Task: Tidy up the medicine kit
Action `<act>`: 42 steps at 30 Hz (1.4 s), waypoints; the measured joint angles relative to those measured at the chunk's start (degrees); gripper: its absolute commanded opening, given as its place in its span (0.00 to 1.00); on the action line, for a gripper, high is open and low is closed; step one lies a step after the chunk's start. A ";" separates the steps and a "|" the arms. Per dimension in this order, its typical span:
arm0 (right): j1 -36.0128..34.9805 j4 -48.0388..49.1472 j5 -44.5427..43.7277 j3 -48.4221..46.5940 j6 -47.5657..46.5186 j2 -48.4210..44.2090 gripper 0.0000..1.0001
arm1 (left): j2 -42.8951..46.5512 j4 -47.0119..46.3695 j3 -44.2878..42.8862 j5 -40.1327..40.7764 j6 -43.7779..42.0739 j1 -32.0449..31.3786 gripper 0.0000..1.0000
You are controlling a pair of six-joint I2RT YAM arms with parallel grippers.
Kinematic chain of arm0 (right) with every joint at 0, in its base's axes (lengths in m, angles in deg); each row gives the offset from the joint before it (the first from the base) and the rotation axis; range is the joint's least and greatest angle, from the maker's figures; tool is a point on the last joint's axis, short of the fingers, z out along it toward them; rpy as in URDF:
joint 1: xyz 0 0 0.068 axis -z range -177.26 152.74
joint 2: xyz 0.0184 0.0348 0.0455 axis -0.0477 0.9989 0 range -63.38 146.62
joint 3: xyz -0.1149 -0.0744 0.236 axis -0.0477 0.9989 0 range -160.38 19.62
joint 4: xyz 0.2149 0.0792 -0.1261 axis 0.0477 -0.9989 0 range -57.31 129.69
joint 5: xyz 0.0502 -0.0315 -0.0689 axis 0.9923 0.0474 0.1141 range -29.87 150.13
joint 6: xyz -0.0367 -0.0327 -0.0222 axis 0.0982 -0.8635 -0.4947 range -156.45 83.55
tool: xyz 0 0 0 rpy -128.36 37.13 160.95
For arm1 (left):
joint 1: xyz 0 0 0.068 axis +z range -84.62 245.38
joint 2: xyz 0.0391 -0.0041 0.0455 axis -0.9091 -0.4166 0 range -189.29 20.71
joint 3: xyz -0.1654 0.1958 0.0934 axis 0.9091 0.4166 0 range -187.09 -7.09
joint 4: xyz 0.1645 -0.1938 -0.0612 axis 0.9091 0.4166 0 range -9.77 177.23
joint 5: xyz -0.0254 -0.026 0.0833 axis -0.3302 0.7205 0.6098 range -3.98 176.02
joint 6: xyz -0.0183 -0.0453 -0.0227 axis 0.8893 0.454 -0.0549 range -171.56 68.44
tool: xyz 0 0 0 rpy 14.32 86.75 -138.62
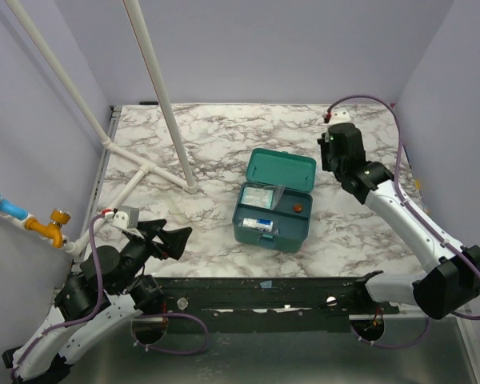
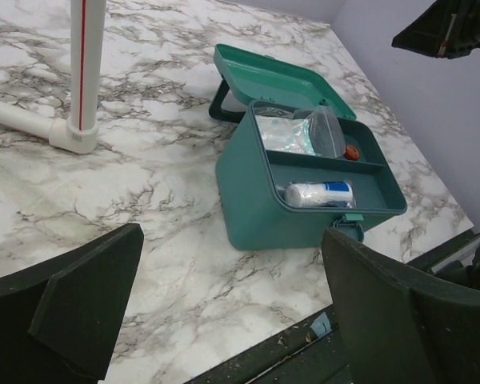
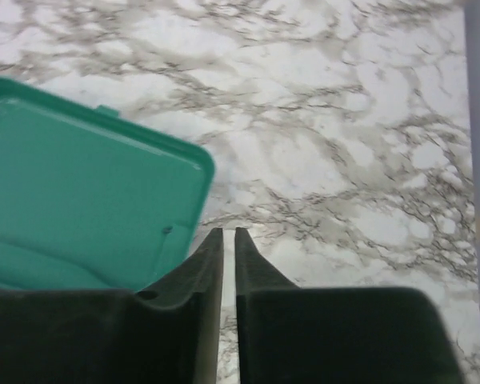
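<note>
The medicine kit (image 1: 268,238) stands open in the middle of the marble table, its lid (image 1: 282,168) swung back. Its inner tray holds a white packet (image 2: 286,134) under a clear bag, a small orange-red item (image 2: 351,152) and a white and blue roll (image 2: 320,194). My left gripper (image 1: 170,238) hangs open and empty near the table's front left, the kit (image 2: 256,200) ahead of its wide-apart jaws (image 2: 232,304). My right gripper (image 1: 325,160) hovers just beyond the lid's far right corner (image 3: 80,200). Its jaws (image 3: 229,234) are nearly together, with only a thin slit and nothing in it.
A white pipe frame (image 1: 156,96) rises from the table's back left, its foot (image 2: 76,132) lying on the marble. A black rail (image 1: 264,292) runs along the front edge. Purple walls close in both sides, and a blue and orange fitting (image 1: 32,220) sticks out at left.
</note>
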 measured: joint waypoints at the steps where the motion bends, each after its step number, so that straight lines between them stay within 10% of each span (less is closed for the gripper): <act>1: 1.53 0.31 -0.48 0.07 1.86 0.37 0.03 | -0.17 0.02 0.00 -0.31 -0.15 0.00 0.97; 28: 13.66 15.89 9.77 20.92 24.15 2.12 0.01 | -43.63 -7.98 -9.25 -18.73 0.11 1.29 0.98; 42: 13.68 19.82 13.25 26.58 26.38 -2.05 0.01 | -61.94 -12.02 -13.64 -23.50 -2.10 8.07 0.74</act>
